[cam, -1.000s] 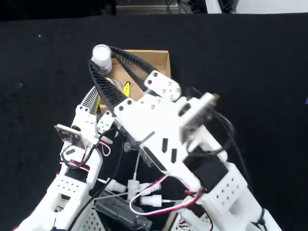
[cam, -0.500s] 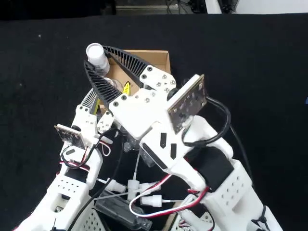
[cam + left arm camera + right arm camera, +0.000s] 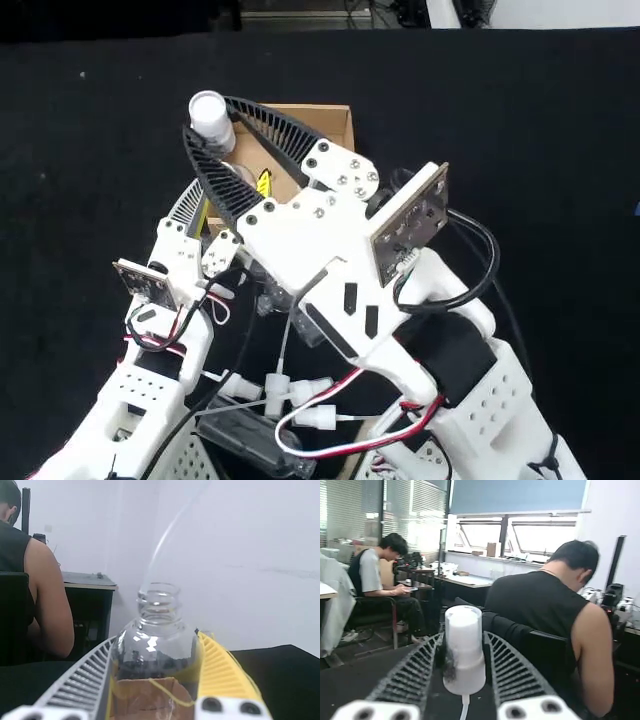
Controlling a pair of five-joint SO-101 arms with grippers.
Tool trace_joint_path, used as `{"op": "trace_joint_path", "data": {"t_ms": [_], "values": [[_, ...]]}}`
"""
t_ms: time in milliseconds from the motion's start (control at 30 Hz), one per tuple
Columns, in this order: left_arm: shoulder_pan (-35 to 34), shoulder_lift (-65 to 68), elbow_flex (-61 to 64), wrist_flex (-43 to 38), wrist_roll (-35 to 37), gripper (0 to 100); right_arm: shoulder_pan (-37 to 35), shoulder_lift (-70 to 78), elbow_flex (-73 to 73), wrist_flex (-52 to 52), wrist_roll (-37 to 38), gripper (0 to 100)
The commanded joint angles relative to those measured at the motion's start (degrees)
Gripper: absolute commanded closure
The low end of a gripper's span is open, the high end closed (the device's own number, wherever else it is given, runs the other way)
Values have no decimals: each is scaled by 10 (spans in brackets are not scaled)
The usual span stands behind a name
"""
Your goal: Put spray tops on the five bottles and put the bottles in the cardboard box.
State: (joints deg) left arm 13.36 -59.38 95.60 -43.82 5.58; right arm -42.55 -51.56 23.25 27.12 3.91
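Between our right jaws, clamped by its white body, sat a spray top point(image 3: 464, 650), its tube point(image 3: 167, 527) curving toward the left jaws, which gripped an uncapped bottle point(image 3: 157, 635) upright above the cardboard box point(image 3: 322, 122). We judged capping was in hand; next, the tube had to feed down the neck point(image 3: 159, 597) and the top seat.

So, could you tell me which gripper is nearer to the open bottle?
Left. The left gripper is shut on the bottle, one finger on each side of its body. The right gripper is shut on the spray top, apart from the bottle.
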Motion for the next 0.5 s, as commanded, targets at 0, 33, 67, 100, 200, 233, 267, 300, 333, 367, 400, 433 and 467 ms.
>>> {"op": "trace_joint_path", "data": {"t_ms": [0,33,67,100,200,233,267,300,333,367,400,433,467], "values": [[6,-4,14,-7,4,964,44,-23,-28,-12,-5,988],[6,-4,14,-7,4,964,47,-22,-25,-18,-5,988],[6,-4,14,-7,4,964,47,-24,-19,-25,-5,988],[6,-4,14,-7,4,964,47,-25,-13,-31,-5,988],[6,-4,14,-7,4,964,46,-24,3,-54,-5,988],[6,-4,14,-7,4,964,47,-24,7,-60,-5,988],[6,-4,14,-7,4,964,47,-24,10,-64,-5,988],[6,-4,14,-7,4,964,47,-24,10,-64,-5,988],[6,-4,14,-7,4,964,47,-25,10,-63,-5,988],[6,-4,14,-7,4,964,47,-25,10,-63,-5,988],[6,-4,14,-7,4,964,46,-25,10,-63,-5,988],[6,-4,14,-7,4,964,46,-25,10,-63,-5,988],[6,-4,14,-7,4,964,46,-24,10,-63,-5,988]]}}
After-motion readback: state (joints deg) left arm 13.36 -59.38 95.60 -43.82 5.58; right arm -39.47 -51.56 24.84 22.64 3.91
